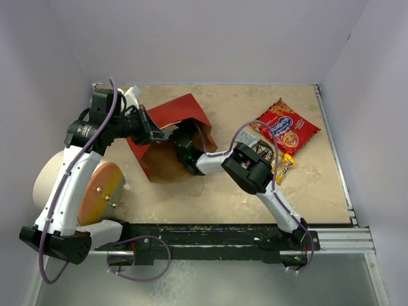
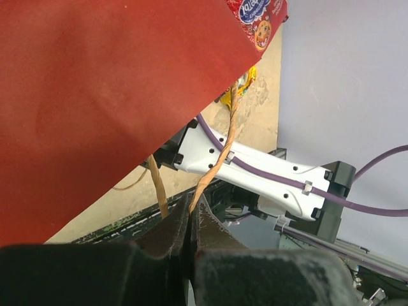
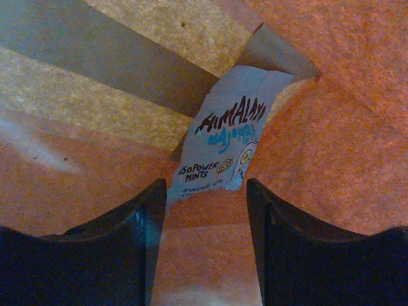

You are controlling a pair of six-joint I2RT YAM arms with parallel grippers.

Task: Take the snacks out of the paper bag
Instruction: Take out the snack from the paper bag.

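- Red outside and brown kraft within, the paper bag is seen lying on its side at the left-centre of the counter. Its mouth is turned to the near side, slightly right, and its long axis is set roughly across the counter.
- A string handle of the bag is pinched between the left fingers, which are clenched tight on it. The bag's red face is held close above them.
- The right fingers are pushed inside the bag through its mouth and are spread apart, with nothing grasped.
- A pale blue mints packet is seen inside, lying on the kraft at a fold. Its long axis points away from the fingers and leans to the right. Its lower edge sits just between the fingertips; whether it is touched cannot be told.
- The red cookie bag is laid out on the counter well right of the paper bag, its long axis slanted from far-left to near-right.
- A silver-grey packet, a dark packet and a yellow-orange packet are clustered along its near-left edge, partly hidden by the right arm.
- A white cylinder with an orange end is placed at the left, beside the left arm.
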